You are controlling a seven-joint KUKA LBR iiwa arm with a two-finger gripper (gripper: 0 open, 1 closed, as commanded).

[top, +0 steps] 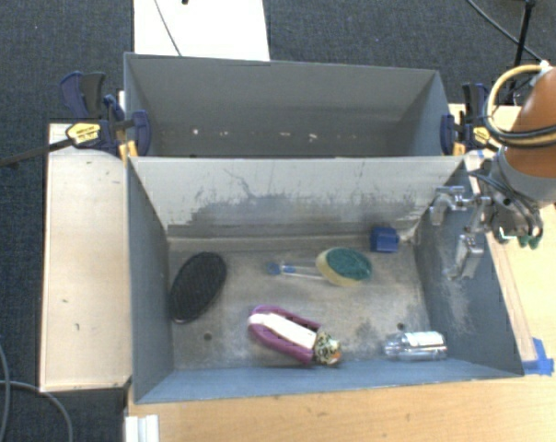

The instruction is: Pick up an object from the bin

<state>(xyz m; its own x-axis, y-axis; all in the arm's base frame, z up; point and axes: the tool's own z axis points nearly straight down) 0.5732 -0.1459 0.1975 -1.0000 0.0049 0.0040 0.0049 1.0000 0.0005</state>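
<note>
Fingers look spread to me, with nothing between them, hanging over the sloped right wall of the bin. The nearest thing I see is a small blue block, just to their left on my screen, at the foot of the back wall. Beside it lies a round yellow-and-green scrubber with a pale blue handle. A clear little bottle sits in the front right corner, a purple-and-white tool mid-front, and a black oval brush far left.

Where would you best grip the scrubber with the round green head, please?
Probably its thin blue handle, from straight above, closing across it: the scrubber lies flat, its handle sticks out leftward with bare floor around, and the head looks wide.
</note>
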